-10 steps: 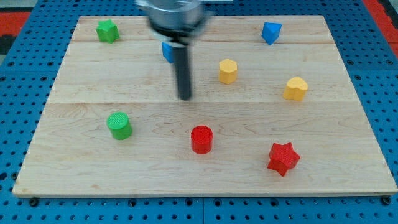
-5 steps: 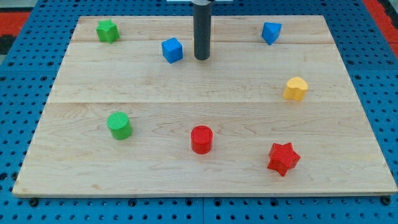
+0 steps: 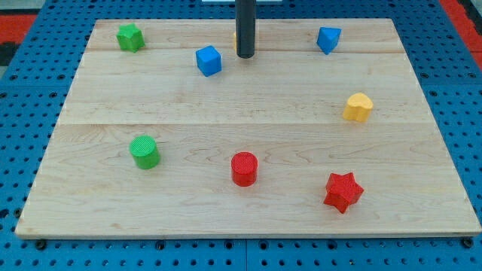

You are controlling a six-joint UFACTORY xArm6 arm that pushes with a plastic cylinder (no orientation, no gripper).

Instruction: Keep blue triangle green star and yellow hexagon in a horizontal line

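The green star [image 3: 130,36] lies at the board's top left. The blue triangle [image 3: 328,38] lies at the top right, at about the same height in the view. My tip [image 3: 245,56] stands between them near the top edge, just right of a blue cube [image 3: 208,60]. The yellow hexagon is almost wholly hidden behind my rod; only a thin yellow sliver [image 3: 236,38] shows at the rod's left side, above the tip.
A yellow block [image 3: 358,107] lies at the right. A green cylinder [image 3: 144,151], a red cylinder [image 3: 244,168] and a red star [image 3: 343,191] lie in the lower half of the wooden board [image 3: 113,98].
My tip has moved from the board's middle up towards the top edge. The yellow hexagon has gone from right of centre to behind my rod near the top.
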